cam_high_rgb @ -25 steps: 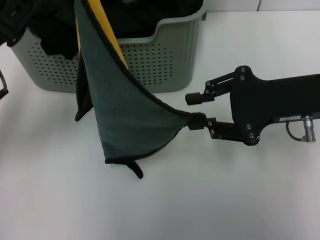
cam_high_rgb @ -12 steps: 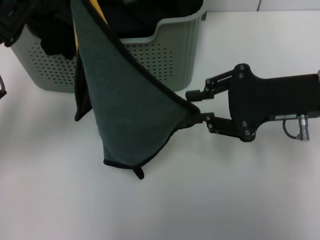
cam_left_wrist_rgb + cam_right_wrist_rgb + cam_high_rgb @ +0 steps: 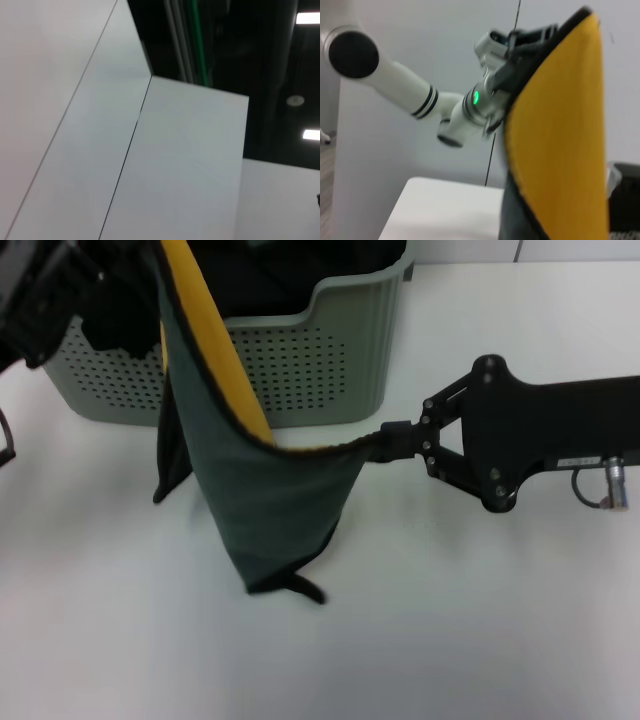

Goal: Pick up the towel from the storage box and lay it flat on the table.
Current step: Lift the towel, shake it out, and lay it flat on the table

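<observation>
The towel [image 3: 270, 490] hangs upright in front of the storage box [image 3: 320, 370], dark green face toward me, with a yellow strip [image 3: 215, 350] showing along its upper edge. Its top runs out of the head view. In the right wrist view the yellow face [image 3: 560, 125] fills the right side, and my left gripper [image 3: 520, 37] holds the towel's top edge high up. My right gripper [image 3: 392, 443] is shut on the towel's side corner, just right of the box's front corner. The towel's lower tip touches the table [image 3: 480, 620].
Black fabric [image 3: 260, 270] lies inside the box, and some drapes over its front left rim [image 3: 110, 325]. A dark strip [image 3: 172, 460] hangs behind the towel's left edge. My right arm [image 3: 560, 440] reaches in from the right. The left wrist view shows only walls and ceiling.
My right gripper has closed on the towel's corner; it was open around it before. The towel has turned, so its yellow face now shows along the upper edge, and its lower tip has shifted right.
</observation>
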Robot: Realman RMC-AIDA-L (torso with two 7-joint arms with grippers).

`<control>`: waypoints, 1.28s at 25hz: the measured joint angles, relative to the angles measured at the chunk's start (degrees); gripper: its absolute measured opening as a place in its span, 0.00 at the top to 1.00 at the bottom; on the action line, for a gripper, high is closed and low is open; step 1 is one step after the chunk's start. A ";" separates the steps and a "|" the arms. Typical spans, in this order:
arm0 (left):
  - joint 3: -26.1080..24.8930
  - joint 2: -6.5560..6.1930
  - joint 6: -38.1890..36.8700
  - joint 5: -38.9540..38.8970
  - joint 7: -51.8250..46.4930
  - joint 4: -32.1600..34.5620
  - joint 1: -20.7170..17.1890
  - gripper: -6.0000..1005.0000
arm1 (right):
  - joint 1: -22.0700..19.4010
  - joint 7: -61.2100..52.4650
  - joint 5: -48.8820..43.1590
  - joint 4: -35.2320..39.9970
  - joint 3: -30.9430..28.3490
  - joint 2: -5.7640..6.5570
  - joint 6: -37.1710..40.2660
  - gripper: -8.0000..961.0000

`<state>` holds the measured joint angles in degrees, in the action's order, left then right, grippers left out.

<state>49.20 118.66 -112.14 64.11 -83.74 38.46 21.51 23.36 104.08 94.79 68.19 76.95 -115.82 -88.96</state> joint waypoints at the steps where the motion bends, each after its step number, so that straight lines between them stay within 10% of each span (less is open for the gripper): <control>1: -0.07 -0.13 0.00 0.94 -0.74 0.16 -0.33 0.98 | -0.15 -1.25 0.17 0.88 -0.28 0.00 -0.21 0.93; 8: -0.05 -1.37 -0.13 8.97 -7.51 3.42 -3.97 0.98 | -2.42 -17.60 3.81 12.74 -5.15 0.24 -5.70 0.99; 13: 0.41 0.16 -2.66 9.82 -11.58 11.67 -11.04 0.98 | -7.61 -27.46 9.87 23.91 -6.10 0.30 -9.47 0.98; 22: 13.24 1.27 -4.30 3.48 -13.29 22.24 -26.20 0.98 | -21.57 -30.61 20.63 32.46 -3.51 0.66 -12.15 0.98; 26: 11.05 0.91 -4.15 5.53 -9.94 12.47 -23.38 0.98 | -21.39 -27.65 20.24 23.47 -3.49 0.71 -12.14 0.98; 32: -2.77 -1.76 1.09 19.65 -1.75 -12.47 -9.17 0.97 | -11.35 -19.25 17.01 1.07 -2.54 0.64 -10.43 0.97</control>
<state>46.43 116.90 -111.05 83.75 -85.49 25.99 12.33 12.01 84.83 111.81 69.27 74.40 -115.18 -99.39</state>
